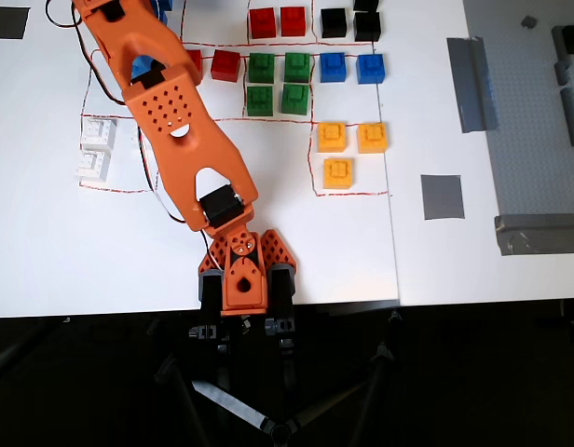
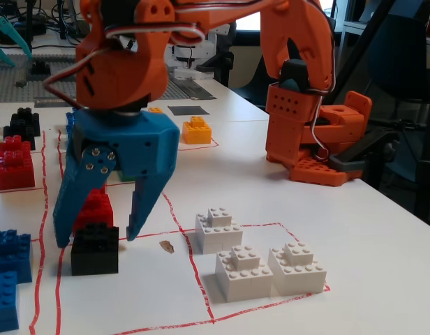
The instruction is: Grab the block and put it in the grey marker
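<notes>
In the fixed view a black block [image 2: 94, 249] with a studded top stands on the white sheet, just inside a red line. My blue gripper [image 2: 98, 237] is open and low over it. One fingertip is to the block's left and the other to its right, neither clearly touching. In the overhead view the orange arm [image 1: 180, 140] covers both the block and the gripper. The grey marker [image 1: 442, 196], a dark-grey tape square, lies far to the right, past the yellow blocks. It also shows at the back in the fixed view [image 2: 189, 109].
Red blocks [image 2: 94, 207] stand right behind the black block, and blue blocks [image 2: 5, 279] lie to its left. Three white blocks [image 2: 260, 269] sit to the right. Green [image 1: 278, 82], yellow [image 1: 348, 149] and other black blocks [image 1: 350, 22] fill red-lined cells. The arm base [image 2: 316, 132] is at the back right.
</notes>
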`<state>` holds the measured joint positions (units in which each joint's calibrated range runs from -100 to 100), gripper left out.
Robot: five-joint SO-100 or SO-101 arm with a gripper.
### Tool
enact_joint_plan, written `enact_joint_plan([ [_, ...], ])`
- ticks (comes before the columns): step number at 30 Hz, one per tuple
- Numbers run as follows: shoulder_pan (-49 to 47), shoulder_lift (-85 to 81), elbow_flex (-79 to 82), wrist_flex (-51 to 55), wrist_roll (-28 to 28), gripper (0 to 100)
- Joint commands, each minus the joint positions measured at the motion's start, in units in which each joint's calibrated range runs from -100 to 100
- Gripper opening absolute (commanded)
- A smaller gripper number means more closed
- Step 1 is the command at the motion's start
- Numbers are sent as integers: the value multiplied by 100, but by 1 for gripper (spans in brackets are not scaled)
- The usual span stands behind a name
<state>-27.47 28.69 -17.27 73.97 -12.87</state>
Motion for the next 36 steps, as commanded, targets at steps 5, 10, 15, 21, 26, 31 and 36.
enact_joint_plan([
  [5,151,-209,-666,-65,78,26],
  [10,134,-80,-693,-114,73,25],
  [15,76,-80,-756,-114,49,23],
  [21,18,-131,-865,-139,127,14],
  [26,-15,-209,-947,-155,190,0],
  [31,-7,-546,-1001,90,239,0],
  [36,-40,-1245,-1219,628,391,0],
])
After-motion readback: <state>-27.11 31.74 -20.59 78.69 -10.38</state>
